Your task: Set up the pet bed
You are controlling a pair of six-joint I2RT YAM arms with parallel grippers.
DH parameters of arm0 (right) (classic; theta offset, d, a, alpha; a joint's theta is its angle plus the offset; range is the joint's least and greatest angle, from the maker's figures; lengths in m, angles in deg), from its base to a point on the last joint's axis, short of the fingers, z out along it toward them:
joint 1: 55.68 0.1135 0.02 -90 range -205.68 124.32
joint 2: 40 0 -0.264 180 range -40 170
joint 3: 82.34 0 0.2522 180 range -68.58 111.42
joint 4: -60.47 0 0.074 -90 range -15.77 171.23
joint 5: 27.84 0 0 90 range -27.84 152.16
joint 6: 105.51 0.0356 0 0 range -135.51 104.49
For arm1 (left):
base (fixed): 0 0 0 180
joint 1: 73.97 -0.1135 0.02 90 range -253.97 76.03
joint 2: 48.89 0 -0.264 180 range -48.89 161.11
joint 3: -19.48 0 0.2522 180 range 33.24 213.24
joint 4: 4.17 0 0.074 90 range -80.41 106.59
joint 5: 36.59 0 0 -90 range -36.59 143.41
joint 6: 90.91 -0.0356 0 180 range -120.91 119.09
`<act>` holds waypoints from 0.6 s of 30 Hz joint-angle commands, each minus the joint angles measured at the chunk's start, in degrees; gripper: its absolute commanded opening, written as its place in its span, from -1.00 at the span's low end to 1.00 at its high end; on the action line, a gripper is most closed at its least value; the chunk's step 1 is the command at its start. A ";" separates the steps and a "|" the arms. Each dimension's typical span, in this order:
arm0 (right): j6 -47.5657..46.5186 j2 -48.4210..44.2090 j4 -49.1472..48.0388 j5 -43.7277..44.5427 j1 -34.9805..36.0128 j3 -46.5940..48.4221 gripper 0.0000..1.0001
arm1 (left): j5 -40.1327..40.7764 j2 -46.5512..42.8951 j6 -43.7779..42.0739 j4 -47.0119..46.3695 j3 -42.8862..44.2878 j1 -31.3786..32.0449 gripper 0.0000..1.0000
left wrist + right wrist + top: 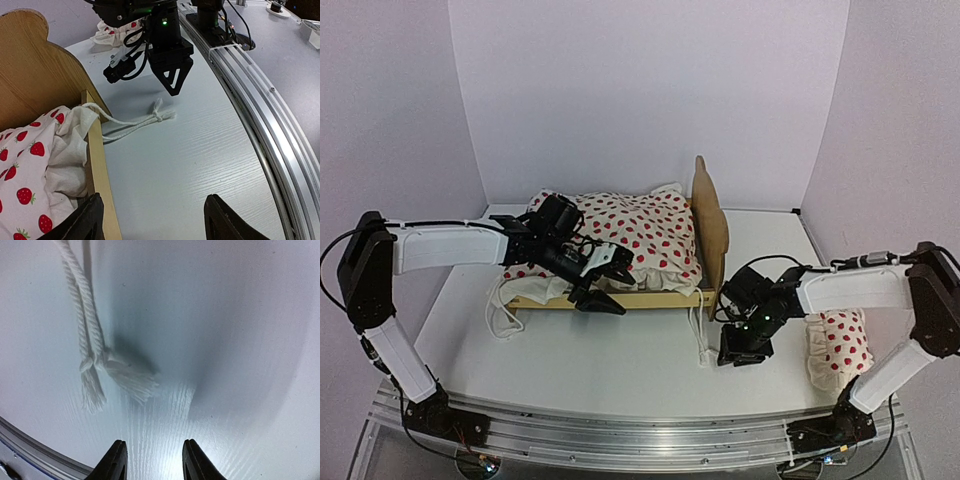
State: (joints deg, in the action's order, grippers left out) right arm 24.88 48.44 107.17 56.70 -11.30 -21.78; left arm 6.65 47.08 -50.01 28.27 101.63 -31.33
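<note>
On the white table (620, 385), we see the left gripper (154, 216) wide and empty at the near side of the pet bed (711, 215). The right gripper (152, 454), part-open and empty, is low by a cord (92, 340) beside its head end. We judge the plywood frame light and stiff: grip its wooden side.

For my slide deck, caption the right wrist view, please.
Over the white table, the open right gripper hovers beside a knotted, tasselled white cord.

White cord (95, 360) (frayed ends) lies beyond parted pincer (154, 449).
</note>
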 commanded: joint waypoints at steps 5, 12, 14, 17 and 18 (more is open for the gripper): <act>-4.81 -8.48 -5.82 14.03 8.94 -0.07 -0.31 | -0.89 -1.49 11.49 -15.60 -4.87 1.56 0.37; -4.11 -0.40 -11.15 16.73 10.52 3.03 -0.46 | 2.36 -2.94 14.60 -17.89 -6.75 1.57 0.35; -2.95 2.36 -11.15 16.19 10.75 3.64 -0.47 | 3.01 -3.36 15.47 -18.88 -7.60 1.61 0.35; -1.67 4.97 -11.15 15.40 11.14 4.29 -0.51 | 3.23 -3.61 16.82 -20.64 -8.41 1.64 0.35; -1.39 5.76 -11.15 15.13 11.31 4.47 -0.52 | 3.16 -3.63 17.18 -20.94 -8.62 1.65 0.35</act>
State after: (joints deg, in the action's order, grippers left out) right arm 21.64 51.71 97.03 71.37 -0.86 -19.62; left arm 8.95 45.92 -35.89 11.77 93.89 -29.88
